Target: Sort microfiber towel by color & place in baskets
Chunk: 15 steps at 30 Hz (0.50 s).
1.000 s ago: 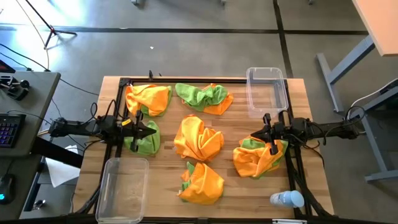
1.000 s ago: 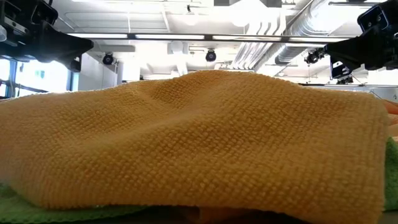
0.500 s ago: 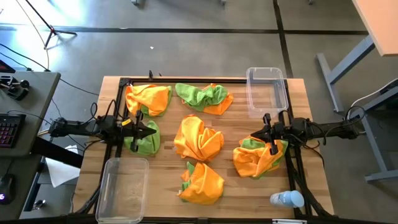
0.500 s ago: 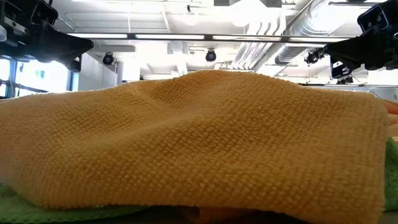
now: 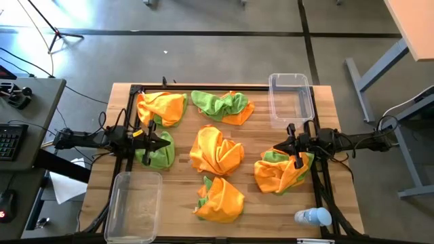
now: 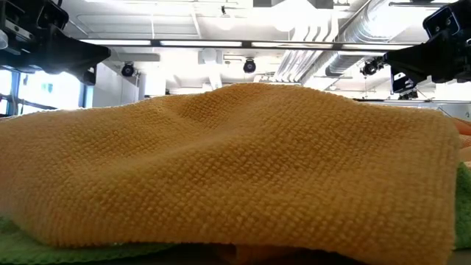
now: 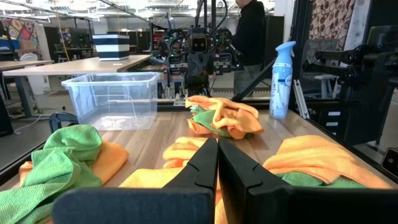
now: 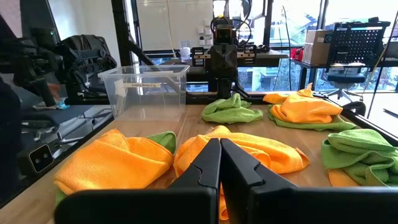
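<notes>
Nothing sorted yet: both baskets (image 5: 291, 99) (image 5: 133, 205) empty, far-right and near-left of the central orange towel (image 5: 217, 150). Best to open wide, drop straight down, and pinch a single colour only (orange and green lie tangled in most heaps). Left gripper (image 5: 165, 141) pressed closed, level, just left of that towel, over a green cloth (image 5: 155, 152). Right gripper (image 5: 279, 147) likewise closed, level, right of it, above an orange-green heap (image 5: 281, 173).
</notes>
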Motion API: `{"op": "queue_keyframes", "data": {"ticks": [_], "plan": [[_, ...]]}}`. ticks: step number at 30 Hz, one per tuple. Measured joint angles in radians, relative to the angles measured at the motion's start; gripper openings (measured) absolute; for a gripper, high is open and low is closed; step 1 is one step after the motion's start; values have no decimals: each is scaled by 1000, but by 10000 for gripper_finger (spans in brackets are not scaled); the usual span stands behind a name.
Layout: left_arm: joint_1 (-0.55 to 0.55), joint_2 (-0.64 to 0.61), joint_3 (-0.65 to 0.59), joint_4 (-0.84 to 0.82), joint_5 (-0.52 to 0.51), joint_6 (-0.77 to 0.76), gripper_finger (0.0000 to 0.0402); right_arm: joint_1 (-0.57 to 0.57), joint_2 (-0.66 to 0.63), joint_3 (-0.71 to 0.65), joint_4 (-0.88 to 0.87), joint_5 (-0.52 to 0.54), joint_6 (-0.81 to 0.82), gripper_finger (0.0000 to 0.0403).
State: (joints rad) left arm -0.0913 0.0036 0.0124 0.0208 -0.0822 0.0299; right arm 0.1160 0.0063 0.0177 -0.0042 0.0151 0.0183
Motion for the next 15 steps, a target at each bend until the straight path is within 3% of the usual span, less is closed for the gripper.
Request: {"op": "queue_keyframes", "data": {"ticks": [10,15], "plan": [[0,0,0,0,0,-4,0,0,0,0,0,0,0,1],[-1,0,0,2,-16,-113,0,0,0,0,0,0,0,1]]}}
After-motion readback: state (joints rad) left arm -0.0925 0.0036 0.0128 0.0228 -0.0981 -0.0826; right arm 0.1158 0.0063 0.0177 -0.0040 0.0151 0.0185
